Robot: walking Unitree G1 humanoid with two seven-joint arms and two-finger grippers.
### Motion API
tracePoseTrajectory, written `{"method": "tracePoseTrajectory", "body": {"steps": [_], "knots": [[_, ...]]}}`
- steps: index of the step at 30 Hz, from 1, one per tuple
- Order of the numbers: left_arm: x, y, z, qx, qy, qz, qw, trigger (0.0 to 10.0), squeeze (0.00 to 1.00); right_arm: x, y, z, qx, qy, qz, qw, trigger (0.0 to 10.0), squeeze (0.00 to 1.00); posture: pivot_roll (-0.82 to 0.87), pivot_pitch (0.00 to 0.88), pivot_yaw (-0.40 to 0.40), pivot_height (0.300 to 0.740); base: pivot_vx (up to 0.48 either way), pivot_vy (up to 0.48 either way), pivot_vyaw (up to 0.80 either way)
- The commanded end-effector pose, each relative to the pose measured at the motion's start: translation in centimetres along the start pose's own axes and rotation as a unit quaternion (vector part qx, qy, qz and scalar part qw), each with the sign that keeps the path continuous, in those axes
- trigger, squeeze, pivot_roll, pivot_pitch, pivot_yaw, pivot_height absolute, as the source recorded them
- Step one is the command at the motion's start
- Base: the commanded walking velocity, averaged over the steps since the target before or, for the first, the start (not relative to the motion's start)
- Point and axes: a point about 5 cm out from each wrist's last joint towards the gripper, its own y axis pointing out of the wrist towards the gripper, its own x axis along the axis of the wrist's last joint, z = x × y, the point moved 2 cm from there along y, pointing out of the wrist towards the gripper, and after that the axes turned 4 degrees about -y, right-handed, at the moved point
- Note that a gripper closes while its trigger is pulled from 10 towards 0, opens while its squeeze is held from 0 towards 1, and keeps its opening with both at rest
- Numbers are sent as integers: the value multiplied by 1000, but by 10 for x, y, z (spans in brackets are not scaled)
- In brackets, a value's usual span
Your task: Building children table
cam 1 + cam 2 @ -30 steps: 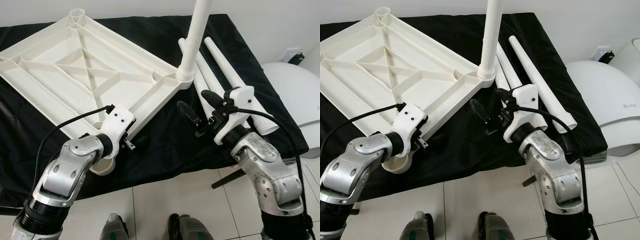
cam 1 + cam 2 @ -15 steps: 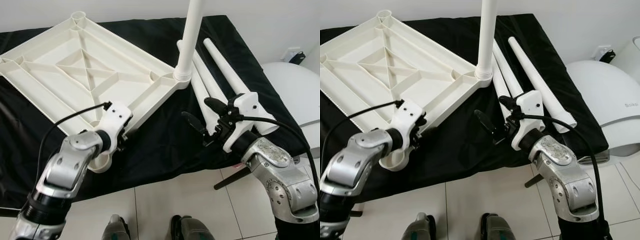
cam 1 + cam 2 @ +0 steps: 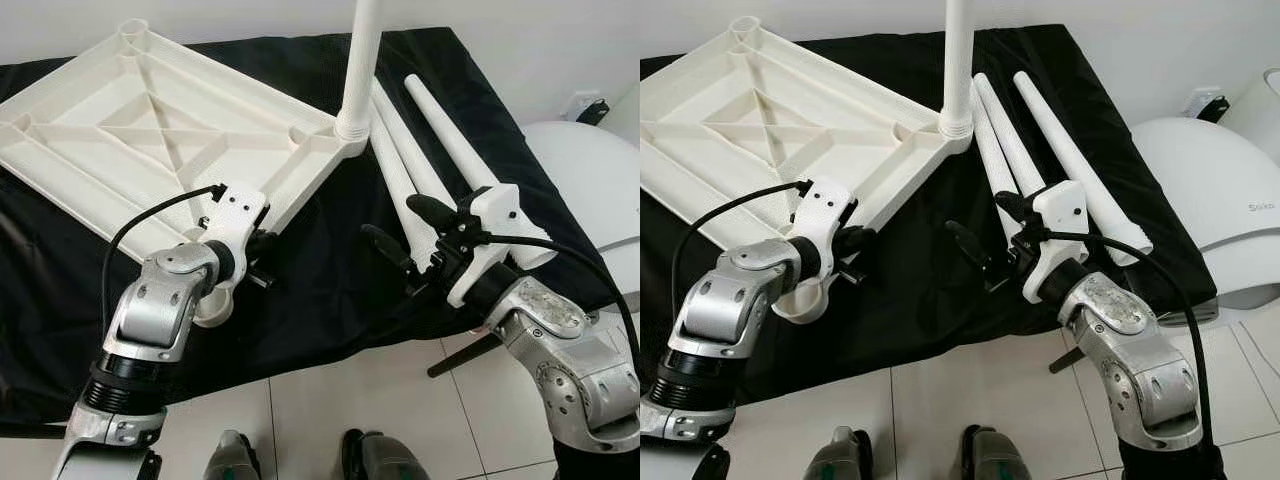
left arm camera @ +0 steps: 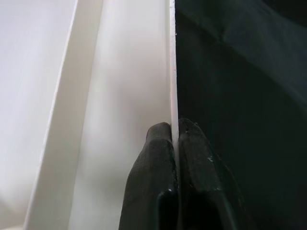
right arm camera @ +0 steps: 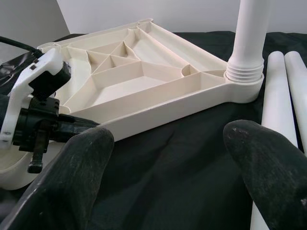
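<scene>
The left pincer (image 4: 173, 143) is clamped flat on the thin near rim of the upturned white table panel (image 3: 150, 130), one black finger (image 4: 153, 163) inside the rim and the other against the outer face, with only the wall's thickness between them. The panel lies underside up on the black-draped tabletop (image 3: 310, 290), its ribs showing, and one leg (image 3: 358, 60) already stands upright in the right corner socket. A round corner socket (image 3: 212, 305) sits just below the left wrist at the near edge.

The right pincer (image 3: 400, 235) hangs wide open and holds nothing, hovering above the cloth just near of the three loose legs (image 3: 440, 150), which lie side by side to the right of the panel. One of those legs is presumably the next thing to take.

The risks lie mostly in the left grip. It pinches a narrow plastic edge, so a pull or twist could let the rim slip out, or drag the panel sideways across the cloth. The near corner looks close to the tabletop's edge, so a slide that way might tip the panel off. Any sudden shift could also sway the tall leg. The round legs may roll when the right pincer closes on one.
</scene>
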Motion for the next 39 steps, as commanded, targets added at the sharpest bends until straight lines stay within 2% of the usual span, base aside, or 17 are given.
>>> {"method": "tracePoseTrajectory", "body": {"steps": [1,7,12,18,19,20,29,30,31,32,33,36,38,39], "knots": [[-5,-1,30,184,-20,2,983,0,0,1,-3,3,6,3,1,1000,10000,0,-18,240,19,740,0,0,0],[1,9,30,201,-36,-2,979,0,0,1,-3,4,7,5,1,1000,10000,0,-15,241,16,740,0,0,0],[18,27,25,208,-49,-18,977,0,0,3,-1,7,9,11,-3,1000,10000,0,-13,248,14,740,0,0,0],[32,38,25,224,-59,-36,972,0,0,4,0,9,12,14,-6,1000,10000,0,-14,247,13,740,0,0,0],[34,39,25,224,-61,-37,972,3412,0,4,1,9,11,15,-7,1000,10000,0,-17,246,15,740,0,0,0],[36,40,25,223,-54,-36,973,10000,0,4,1,9,11,15,-7,1000,10000,0,-17,246,17,740,0,0,0],[41,38,22,202,-35,-40,978,10000,0,4,0,9,9,12,-8,1000,10000,0,-15,240,24,740,0,0,0],[46,38,20,195,-31,-52,979,10000,173,4,0,9,8,12,-9,1000,10000,0,-12,238,27,740,0,0,0],[50,38,19,194,-31,-63,978,10000,263,4,1,9,7,12,-10,1000,10000,0,-12,238,27,740,0,0,0],[50,38,19,194,-31,-63,978,10000,263,4,1,9,7,12,-10,1000,10000,0,-12,238,27,740,0,0,0],[53,38,17,189,-33,-72,979,10000,1000,4,1,8,6,11,-11,1000,10000,0,-11,236,29,740,0,0,0],[60,37,13,178,-41,-94,979,10000,1000,4,2,9,4,12,-14,1000,10000,0,-9,232,31,740,0,0,0],[70,31,9,157,-19,-123,980,10000,1000,4,3,10,4,12,-17,1000,10000,0,-7,227,33,740,0,0,0],[70,31,9,157,-19,-123,980,10000,1000,4,3,10,4,12,-17,1000,10000,0,-7,227,33,740,0,0,0]]}}
